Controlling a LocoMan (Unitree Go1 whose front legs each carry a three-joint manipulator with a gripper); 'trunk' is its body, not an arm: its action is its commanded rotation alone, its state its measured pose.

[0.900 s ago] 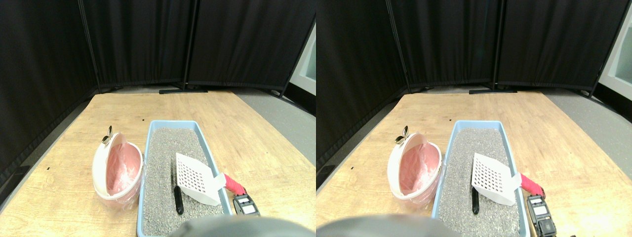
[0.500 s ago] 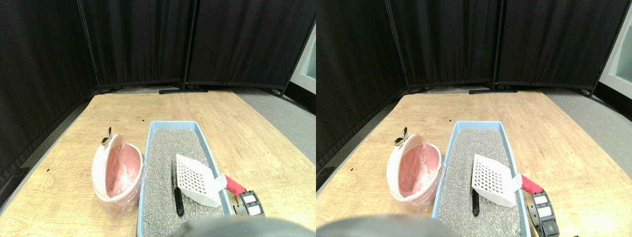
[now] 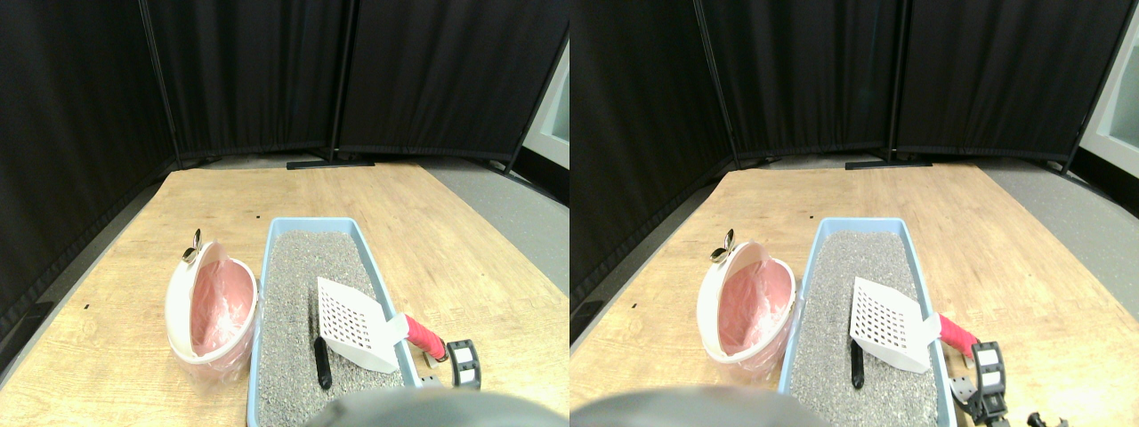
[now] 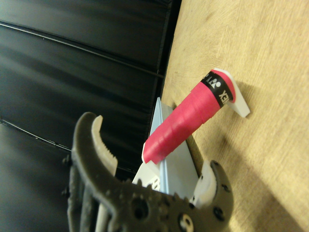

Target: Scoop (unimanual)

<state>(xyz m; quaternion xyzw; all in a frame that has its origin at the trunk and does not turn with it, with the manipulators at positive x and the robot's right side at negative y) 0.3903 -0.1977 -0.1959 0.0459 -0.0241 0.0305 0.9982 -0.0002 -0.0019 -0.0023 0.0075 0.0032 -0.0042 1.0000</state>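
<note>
The wooden table [image 3: 222, 205] is lit brightly and evenly from above, and only small soft shadows are seen. The black curtains [image 3: 258, 71] stay very dark. Straight lines are bent near the edges. In the wrist view, the curtains are blurred.

Over the last second our right tool [image 3: 461, 363] has turned about its own axis beside the scoop's red-wrapped handle [image 3: 422, 333]. Where we earlier saw its broad dark body with a white label facing up, we now see it narrower and more upright, standing close off the handle's free end near the bench's [image 3: 463, 258] near right edge. It has also shifted slightly rightward, away from the blue litter tray [image 3: 377, 267]. In the wrist view its jaws now stand spread apart [image 4: 159, 159], the handle [image 4: 186, 121] ahead between them, untouched.
</note>
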